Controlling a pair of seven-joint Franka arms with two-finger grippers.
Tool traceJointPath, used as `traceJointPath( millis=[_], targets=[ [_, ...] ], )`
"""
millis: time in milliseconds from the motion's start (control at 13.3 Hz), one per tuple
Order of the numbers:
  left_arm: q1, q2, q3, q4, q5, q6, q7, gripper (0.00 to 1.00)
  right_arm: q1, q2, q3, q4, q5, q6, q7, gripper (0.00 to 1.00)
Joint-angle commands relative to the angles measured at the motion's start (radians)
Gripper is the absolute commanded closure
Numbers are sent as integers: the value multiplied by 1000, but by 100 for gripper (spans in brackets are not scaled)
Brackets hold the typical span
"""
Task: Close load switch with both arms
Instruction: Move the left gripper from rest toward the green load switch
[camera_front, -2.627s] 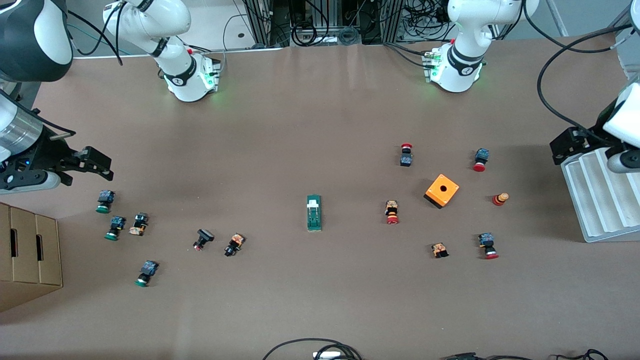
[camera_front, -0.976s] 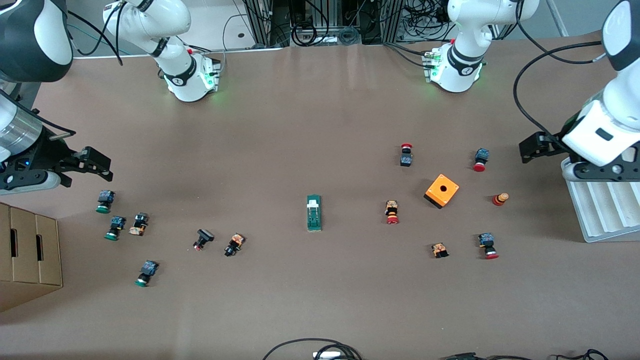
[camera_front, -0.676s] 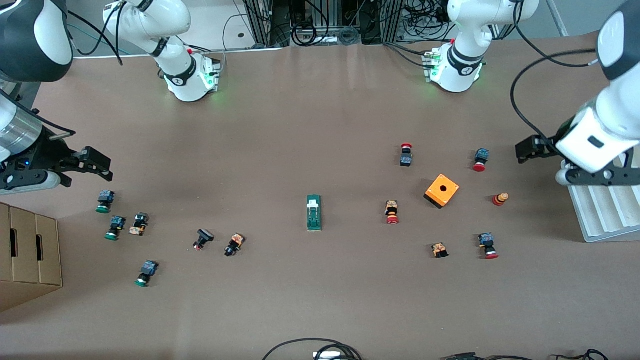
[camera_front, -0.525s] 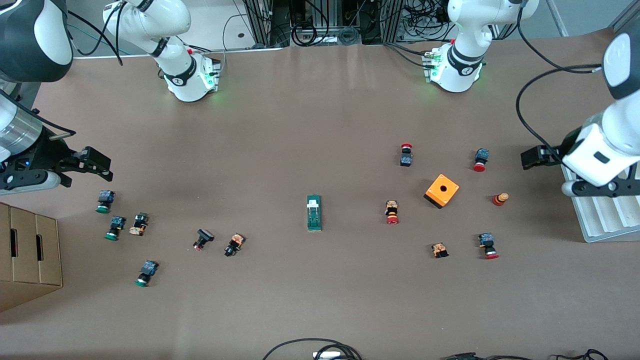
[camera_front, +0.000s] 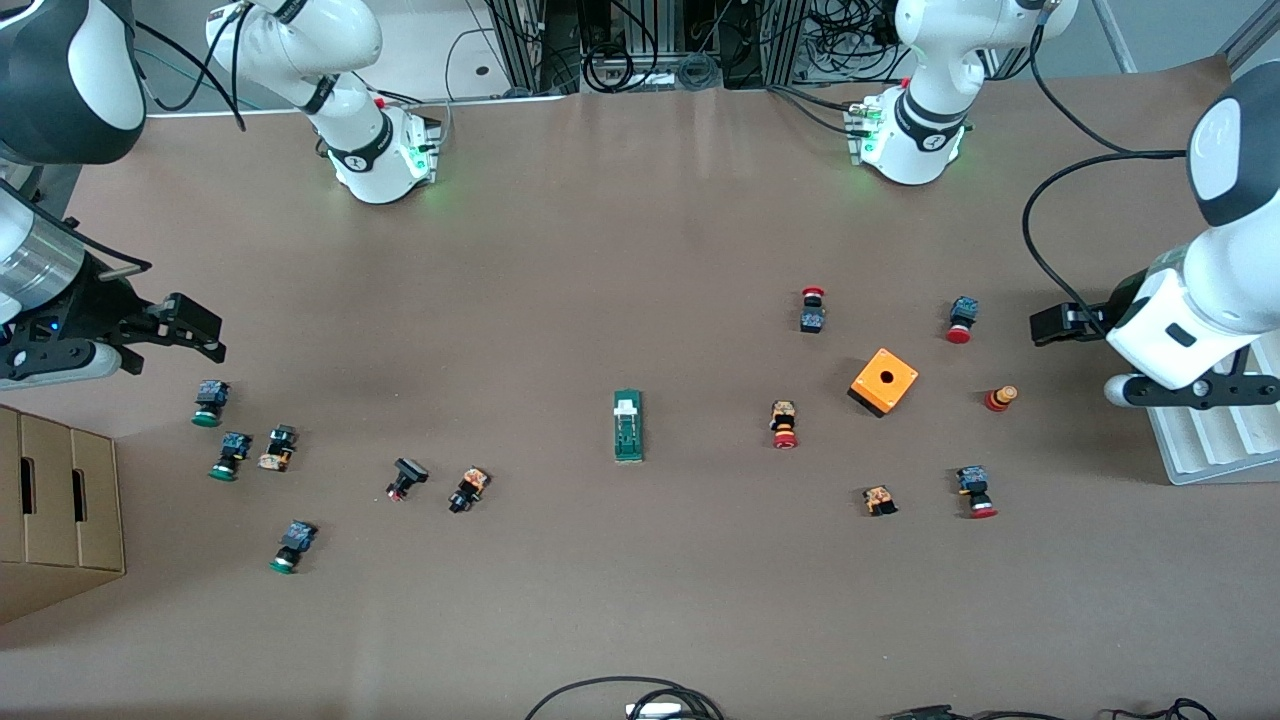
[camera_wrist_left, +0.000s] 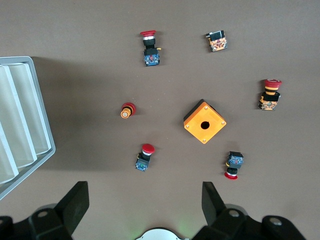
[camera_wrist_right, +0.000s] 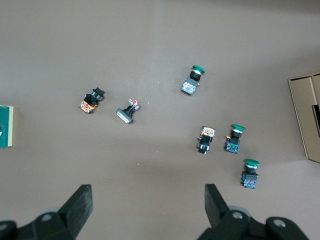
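Left gripper (camera_front: 1058, 325) shifted, fingers apart.

Brown table (camera_front: 640, 250). Load switch (camera_front: 628, 425) lies flat mid-table, alone. Toward the left arm's end: orange box (camera_front: 884, 381) with red-capped push buttons (camera_front: 785, 424) scattered around it, and a white ribbed tray (camera_front: 1215, 425) at the table edge. Toward the right arm's end: green-capped push buttons (camera_front: 209, 402) plus a few dark parts, and a cardboard box (camera_front: 55, 510). Both arm bases sit on the table's edge farthest from the front camera.
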Motion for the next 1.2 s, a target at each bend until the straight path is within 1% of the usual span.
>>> traceJointPath(
  millis=[0,150,375,525,751,901,1126],
  targets=[
    [-22,-22,-17,-33,-4,37,-3,0,1,-18,-3,-18,-20,15,-9,0],
    [-71,-1,-22,-39,10,109,-34,0,1,-18,-3,-18,-20,15,-9,0],
    [-105,27,-22,-45,13,186,-126,0,1,-18,-3,-18,-20,15,-9,0],
    [-128,53,-22,-47,19,253,-225,0,1,-18,-3,-18,-20,15,-9,0],
    [-168,55,-24,-61,19,292,-322,0,1,-18,-3,-18,-20,15,-9,0],
    [-223,81,-22,-64,25,342,-429,0,1,-18,-3,-18,-20,15,-9,0],
    [-307,118,-22,-58,114,375,-647,0,1,-18,-3,-18,-20,15,-9,0]
  ],
)
